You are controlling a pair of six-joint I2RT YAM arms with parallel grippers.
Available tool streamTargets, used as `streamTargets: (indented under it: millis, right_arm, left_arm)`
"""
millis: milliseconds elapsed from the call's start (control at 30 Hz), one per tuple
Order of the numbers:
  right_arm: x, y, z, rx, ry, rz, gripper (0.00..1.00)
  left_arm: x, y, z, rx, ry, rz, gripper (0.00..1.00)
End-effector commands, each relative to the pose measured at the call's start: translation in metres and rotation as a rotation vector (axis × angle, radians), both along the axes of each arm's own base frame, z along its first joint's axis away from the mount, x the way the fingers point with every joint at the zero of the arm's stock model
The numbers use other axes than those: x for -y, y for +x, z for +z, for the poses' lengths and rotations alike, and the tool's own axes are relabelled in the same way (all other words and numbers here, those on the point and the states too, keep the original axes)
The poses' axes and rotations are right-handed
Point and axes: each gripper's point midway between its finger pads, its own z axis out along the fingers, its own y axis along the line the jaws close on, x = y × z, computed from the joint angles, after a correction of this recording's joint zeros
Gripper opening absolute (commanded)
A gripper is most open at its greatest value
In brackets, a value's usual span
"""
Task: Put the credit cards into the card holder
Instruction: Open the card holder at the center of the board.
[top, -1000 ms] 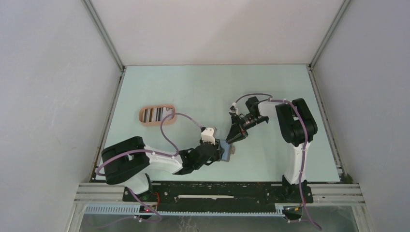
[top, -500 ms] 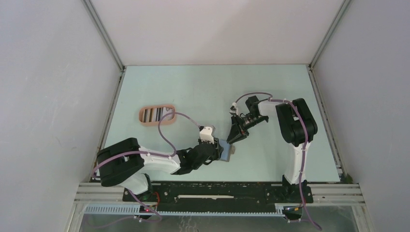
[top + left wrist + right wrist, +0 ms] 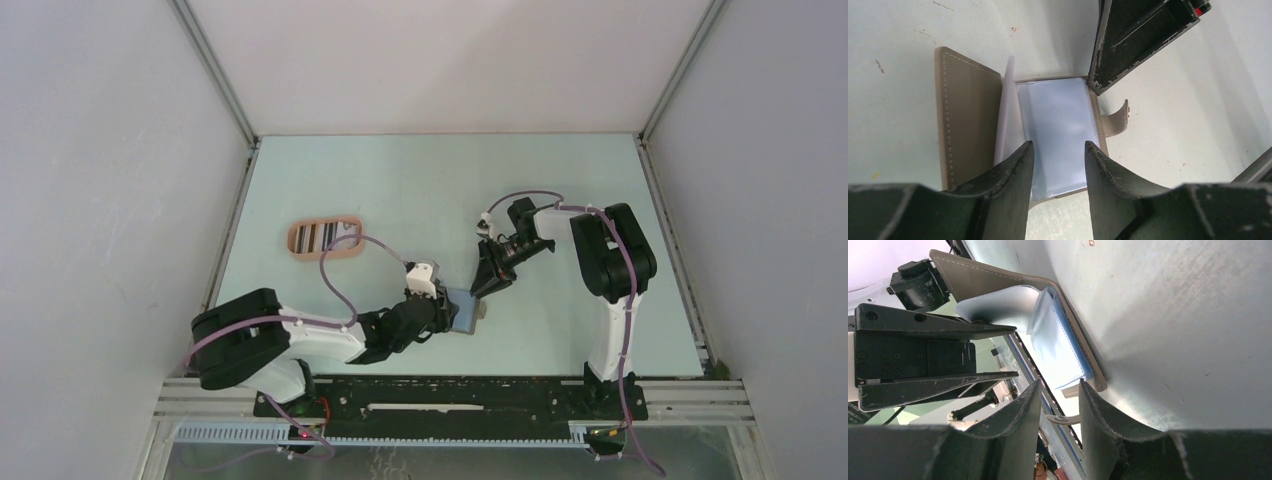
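Observation:
The salmon-pink card holder (image 3: 348, 250) lies at the left of the table with several cards (image 3: 318, 237) in it. The grey folding wallet (image 3: 472, 318) lies open between the arms. In the left wrist view its cover (image 3: 967, 125) is folded left, and its clear bluish sleeves are empty. A whitish sleeve edge (image 3: 1007, 105) stands up. My left gripper (image 3: 1055, 150) is open over the sleeves, holding nothing. My right gripper (image 3: 1060, 389) is open just beyond the wallet's far edge, its fingers (image 3: 1133, 35) showing in the left wrist view.
The wallet's strap (image 3: 1118, 120) sticks out on its right side. Both grippers (image 3: 452, 312) (image 3: 484, 284) are close together over the wallet. Metal frame rails (image 3: 450, 390) run along the near edge, and grey walls close the sides.
My left arm has shifted a little to the left, but the wallet has stayed in place. My right gripper has barely moved.

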Motion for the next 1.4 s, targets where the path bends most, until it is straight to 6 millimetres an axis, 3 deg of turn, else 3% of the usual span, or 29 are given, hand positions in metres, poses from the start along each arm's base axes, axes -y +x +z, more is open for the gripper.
streamTargets:
  millis: [0, 200, 400, 567, 833, 967, 1133, 1300, 1367]
  right_arm:
    - [-0.001, 0.004, 0.001, 0.000, 0.005, -0.009, 0.42]
    - [-0.003, 0.004, 0.002, -0.013, 0.029, -0.010, 0.42]
    - [-0.001, 0.006, 0.004, -0.004, 0.029, -0.018, 0.41]
    - [-0.003, 0.006, 0.009, 0.016, 0.039, -0.003, 0.40]
    - [-0.001, 0.011, 0.035, 0.128, 0.070, 0.029, 0.40]
    - [0.004, 0.016, 0.057, 0.288, 0.057, 0.062, 0.40]
    - [0.006, 0.016, 0.107, 0.566, 0.073, 0.119, 0.40]
    - [-0.006, -0.010, 0.159, 1.027, 0.211, 0.339, 0.45]
    - [-0.015, -0.030, 0.165, 1.171, 0.314, 0.451, 0.56]
  left_arm:
    - [-0.004, 0.003, 0.017, 0.048, -0.033, -0.006, 0.47]
    - [-0.016, 0.003, 0.023, 0.064, -0.034, 0.013, 0.48]
    - [-0.048, 0.010, 0.008, 0.037, 0.081, 0.090, 0.51]
    - [-0.060, 0.013, 0.001, 0.018, 0.118, 0.107, 0.53]
    - [-0.072, 0.021, 0.002, -0.003, 0.156, 0.104, 0.53]
    - [-0.080, 0.024, 0.005, 0.001, 0.171, 0.102, 0.53]
    - [-0.087, 0.024, 0.002, -0.015, 0.133, 0.084, 0.53]
    - [-0.090, 0.023, 0.003, -0.015, 0.090, 0.067, 0.53]
    - [-0.091, 0.023, 0.004, -0.014, 0.078, 0.058, 0.53]
